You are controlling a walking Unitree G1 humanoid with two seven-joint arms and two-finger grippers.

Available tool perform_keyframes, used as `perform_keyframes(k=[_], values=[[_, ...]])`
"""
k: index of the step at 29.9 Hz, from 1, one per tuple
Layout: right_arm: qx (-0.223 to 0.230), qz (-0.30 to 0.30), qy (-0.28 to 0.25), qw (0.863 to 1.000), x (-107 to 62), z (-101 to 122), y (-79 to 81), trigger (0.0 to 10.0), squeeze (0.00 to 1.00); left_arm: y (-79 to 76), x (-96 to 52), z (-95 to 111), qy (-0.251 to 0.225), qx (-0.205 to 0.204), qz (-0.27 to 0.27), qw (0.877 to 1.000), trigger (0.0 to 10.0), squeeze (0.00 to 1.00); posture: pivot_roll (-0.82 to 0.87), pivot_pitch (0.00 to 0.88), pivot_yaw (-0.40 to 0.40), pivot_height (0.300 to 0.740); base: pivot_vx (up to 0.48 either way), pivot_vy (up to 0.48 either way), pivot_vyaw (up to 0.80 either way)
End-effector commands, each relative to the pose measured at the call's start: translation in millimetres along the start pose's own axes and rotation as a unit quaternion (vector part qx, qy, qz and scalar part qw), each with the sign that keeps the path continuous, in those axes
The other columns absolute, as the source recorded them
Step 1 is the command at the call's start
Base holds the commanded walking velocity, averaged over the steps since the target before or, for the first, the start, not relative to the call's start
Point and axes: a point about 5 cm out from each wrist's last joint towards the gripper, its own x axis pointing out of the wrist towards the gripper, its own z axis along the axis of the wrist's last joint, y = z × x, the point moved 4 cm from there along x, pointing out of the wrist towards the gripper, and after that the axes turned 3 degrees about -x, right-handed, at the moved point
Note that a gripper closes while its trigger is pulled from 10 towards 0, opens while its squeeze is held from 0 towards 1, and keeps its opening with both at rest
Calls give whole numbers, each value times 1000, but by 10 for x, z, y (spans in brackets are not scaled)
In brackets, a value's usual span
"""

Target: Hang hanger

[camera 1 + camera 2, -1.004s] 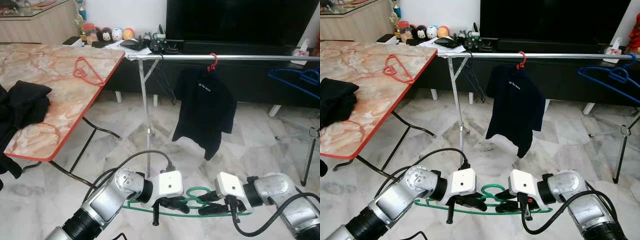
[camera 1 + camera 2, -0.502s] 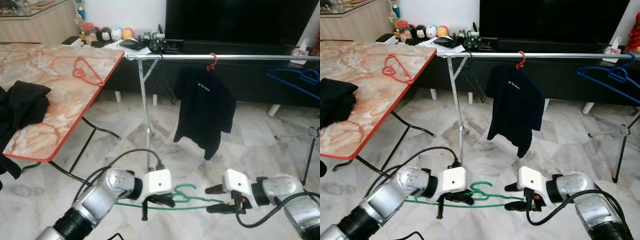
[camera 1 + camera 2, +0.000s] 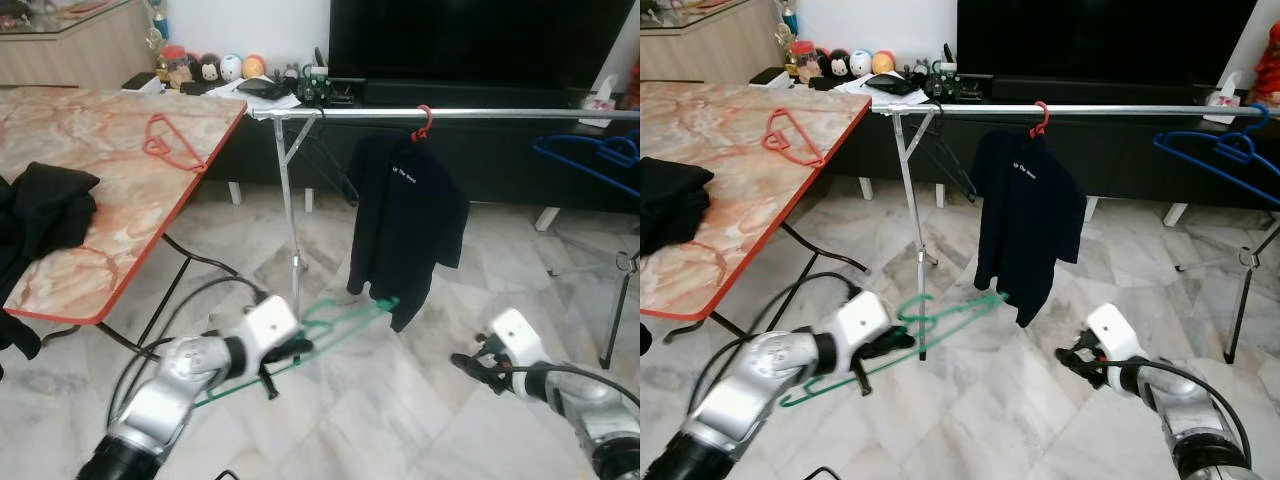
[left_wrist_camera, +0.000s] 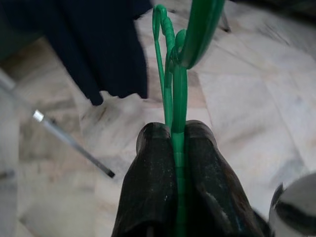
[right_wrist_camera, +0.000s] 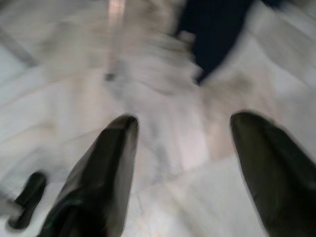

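Hanger [image 3: 335, 322] clamped in left gripper [image 3: 283, 352].

Black shirt [image 3: 408, 225] hanging on rail [image 3: 480, 114]

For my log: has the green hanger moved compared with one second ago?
Yes. The green hanger, pinched by the left tool, tilted upward toward the rail's upright pole.

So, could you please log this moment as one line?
left gripper: shut on green hanger | right gripper: open, empty | rail: green hanger not yet hung
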Motion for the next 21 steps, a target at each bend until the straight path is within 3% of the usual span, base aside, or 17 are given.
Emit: perform_keyframes(k=[1, 3, 4, 8, 10, 13, 16, 17, 19, 20, 21], values=[[66, -61, 45, 995, 4, -299, -4, 10000, 0, 56, -125, -3, -12, -25, 25, 999, 10000, 0, 6, 0, -30, 740, 0, 0, 0], [88, -88, 71, 990, -10, -476, 26, 10000, 0, 90, -173, -67, -9, -37, 43, 998, 10000, 0, 24, 0, -36, 740, 0, 0, 0], [100, -105, 97, 985, -27, -640, 82, 10000, 0, 157, -214, -113, -13, -52, 72, 996, 10000, 0, 24, 0, -36, 740, 0, 0, 0], [153, -127, 139, 970, -45, -950, 293, 10000, 0, 356, -309, -293, -11, -99, 148, 984, 10000, 0, 30, 0, -38, 740, 0, 0, 0], [166, -127, 163, 964, -64, -1115, 446, 10000, 0, 430, -351, -546, 2, -158, 192, 969, 10000, 0, 44, 0, -41, 740, 0, 0, 0], [179, -137, 192, 955, -112, -1282, 550, 10000, 0, 389, -404, -986, 58, -194, 223, 953, 10000, 0, 43, 0, -39, 740, 0, 0, 0], [197, -145, 208, 947, -160, -1417, 644, 10000, 0, 352, -542, -1482, 119, -249, 288, 917, 10000, 0, 33, 0, -36, 740, 0, 0, 0], [207, -147, 209, 944, -169, -1444, 670, 10000, 0, 329, -618, -1657, 142, -263, 318, 900, 10000, 0, 31, 0, -37, 740, 0, 0, 0], [209, -144, 207, 945, -159, -1435, 682, 10000, 0, 308, -689, -1800, 157, -283, 345, 881, 10000, 0, 33, 0, -39, 740, 0, 0, 0], [200, -140, 209, 947, -157, -1432, 686, 10000, 0, 239, -797, -2012, 192, -297, 372, 858, 10000, 0, 36, 0, -42, 740, 0, 0, 0], [200, -140, 209, 947, -157, -1432, 686, 10000, 0, 239, -797, -2012, 192, -297, 372, 858, 10000, 0, 36, 0, -42, 740, 0, 0, 0]])
